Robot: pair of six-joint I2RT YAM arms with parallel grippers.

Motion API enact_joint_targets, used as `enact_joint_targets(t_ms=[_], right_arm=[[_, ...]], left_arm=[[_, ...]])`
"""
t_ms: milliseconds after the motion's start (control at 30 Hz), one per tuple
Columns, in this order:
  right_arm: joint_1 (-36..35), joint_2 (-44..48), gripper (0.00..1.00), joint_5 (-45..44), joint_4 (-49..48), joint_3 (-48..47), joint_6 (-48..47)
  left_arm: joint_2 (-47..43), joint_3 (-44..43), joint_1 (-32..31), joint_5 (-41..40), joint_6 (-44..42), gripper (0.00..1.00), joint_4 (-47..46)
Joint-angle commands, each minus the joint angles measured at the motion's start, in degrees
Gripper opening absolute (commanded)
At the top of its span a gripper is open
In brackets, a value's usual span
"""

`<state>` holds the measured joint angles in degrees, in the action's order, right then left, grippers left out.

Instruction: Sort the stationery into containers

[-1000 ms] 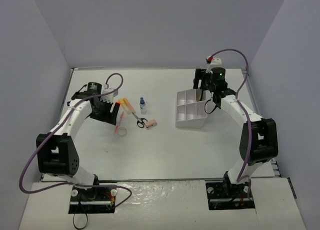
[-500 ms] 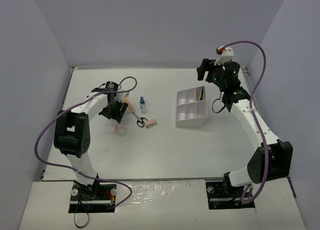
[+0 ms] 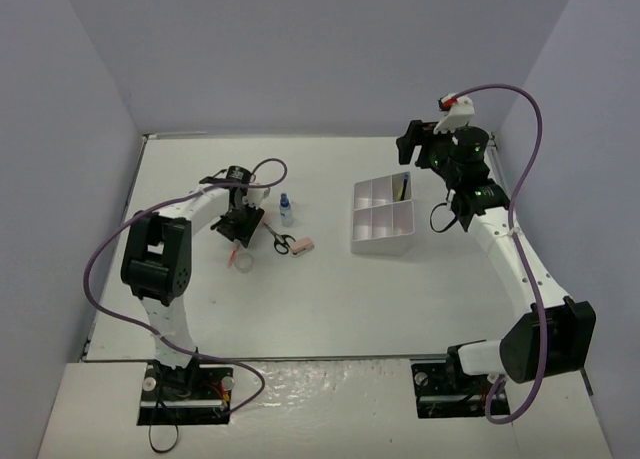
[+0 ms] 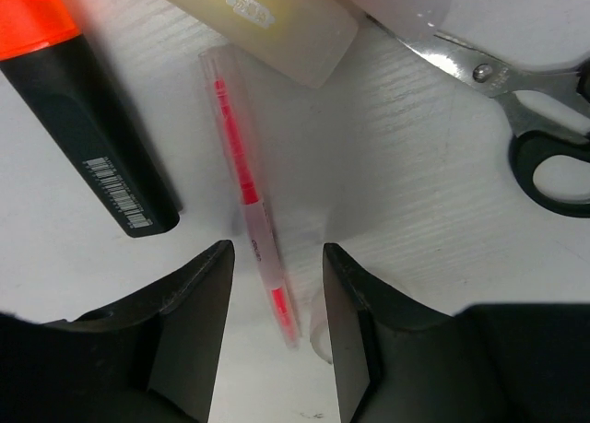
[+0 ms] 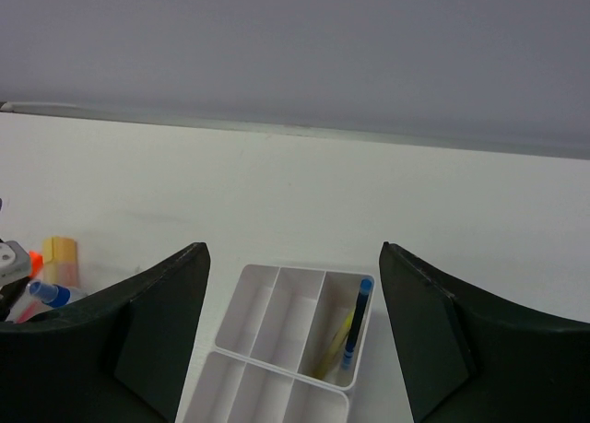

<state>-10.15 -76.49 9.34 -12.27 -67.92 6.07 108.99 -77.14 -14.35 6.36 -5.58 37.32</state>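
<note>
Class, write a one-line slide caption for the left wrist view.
Left gripper straddles a thin pink pen, jaws open, orange highlighter and black-handled scissors lying either side.

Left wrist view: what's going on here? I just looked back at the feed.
The left gripper is low over the table, its fingers either side of a thin pink pen but not yet touching it. An orange highlighter and scissors lie close by. The right gripper hovers open and empty above the white tray, whose far right compartment holds a blue-capped pen and a yellow stick.
</note>
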Motion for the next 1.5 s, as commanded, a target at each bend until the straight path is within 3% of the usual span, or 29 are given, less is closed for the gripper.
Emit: enact_joint_targets(t_ms=[0,100,200,333,600,800,933,1133,1233,1333,1400,1467], right_arm=[[0.1,3.2,0.71,0.4,-2.5,-0.5,-0.8],[0.1,3.7,0.71,0.1,-2.3,-0.5,-1.2],[0.2,4.0,0.72,0.0,-2.3,-0.6,-1.4],[0.3,4.1,0.72,0.1,-2.0,-1.1,-1.1],[0.3,3.2,0.72,3.5,-0.8,-3.8,1.0],[-0.8,0.3,0.70,13.1,1.3,-8.7,5.9],[-6.3,-2.6,0.70,14.8,2.0,-10.9,7.2],[-17.9,-9.5,0.79,19.1,1.1,-18.0,11.5],[-24.3,-14.1,0.87,20.3,-2.8,-21.6,14.5],[-26.3,-16.9,0.87,21.3,-10.0,-21.9,20.4],[-26.5,-18.3,0.85,20.7,-14.3,-21.1,24.6],[-26.7,-20.9,0.72,21.7,-19.1,-20.6,28.4]], left_arm=[[0.4,-2.2,0.1,-0.2,1.2,0.39,-0.1],[1.9,-2.5,1.2,2.0,2.7,0.37,0.2],[3.0,-3.1,2.0,2.5,3.0,0.25,0.9],[3.0,-3.1,2.1,4.1,3.0,0.00,0.9],[-0.1,-4.8,2.6,8.3,3.5,0.00,3.2],[-8.0,-9.7,4.6,16.3,3.1,0.00,9.3],[-12.5,-11.5,4.7,20.8,2.2,0.00,11.1],[-19.0,-14.1,5.5,27.9,2.4,0.00,10.3],[-23.0,-14.8,5.6,35.0,5.6,0.00,5.5],[-23.1,-17.4,5.6,42.3,10.9,0.00,3.7],[-23.3,-17.7,5.6,43.7,13.5,0.00,2.2],[-23.3,-17.8,5.6,45.4,16.3,0.00,0.8]])
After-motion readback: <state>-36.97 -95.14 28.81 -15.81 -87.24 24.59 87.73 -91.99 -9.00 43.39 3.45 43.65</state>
